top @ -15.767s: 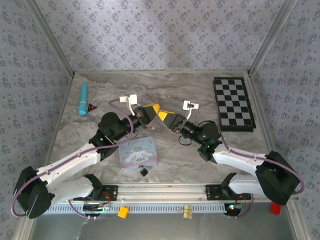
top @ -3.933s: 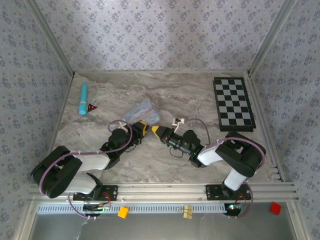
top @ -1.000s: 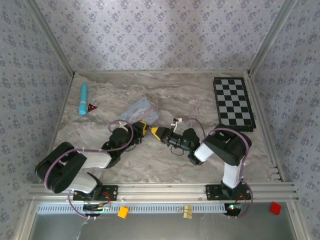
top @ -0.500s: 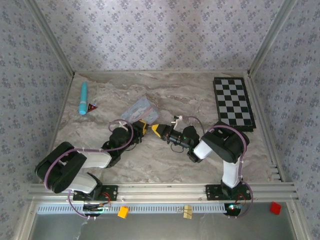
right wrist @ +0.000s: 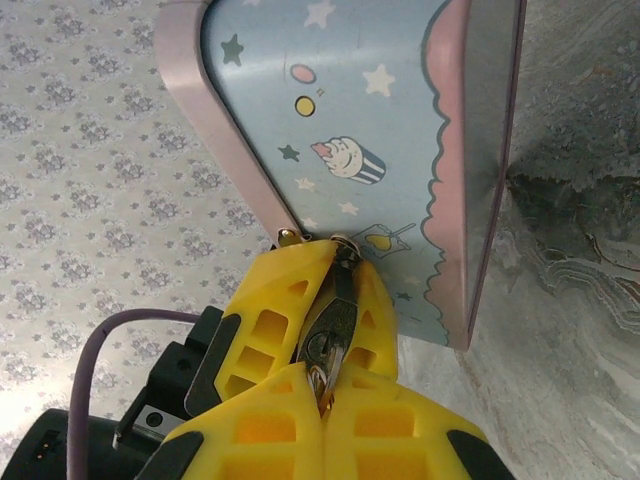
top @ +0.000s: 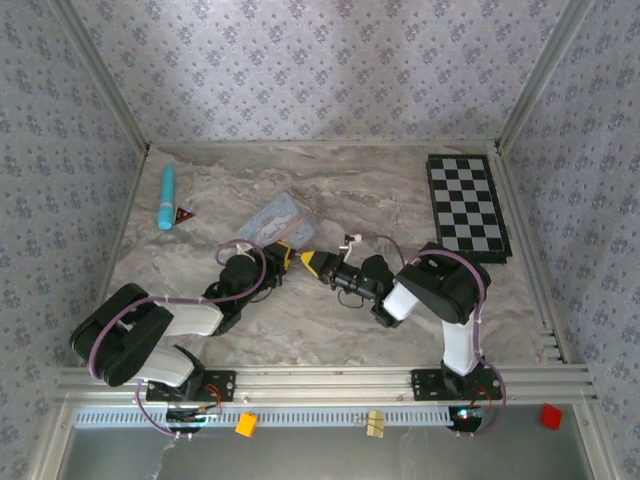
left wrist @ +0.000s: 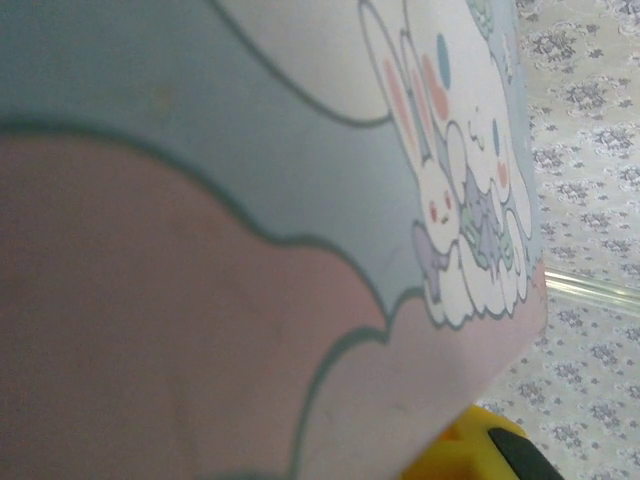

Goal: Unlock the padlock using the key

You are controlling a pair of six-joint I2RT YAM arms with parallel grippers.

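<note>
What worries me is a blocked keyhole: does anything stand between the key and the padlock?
The padlock sits in the left gripper. The right gripper is shut on the key, whose tip is at the padlock; nothing visible stands between key and padlock.

The tin (top: 281,218) sits mid-surface (top: 380,190), with the left gripper (top: 286,254) and right gripper (top: 310,260) just before it. A game board (top: 468,207) lies far right, a tube (top: 167,196) far left.

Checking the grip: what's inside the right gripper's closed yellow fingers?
A metal key, pinched in the right gripper, its tip at the padlock in the left gripper. The fingers cover much of it.
</note>
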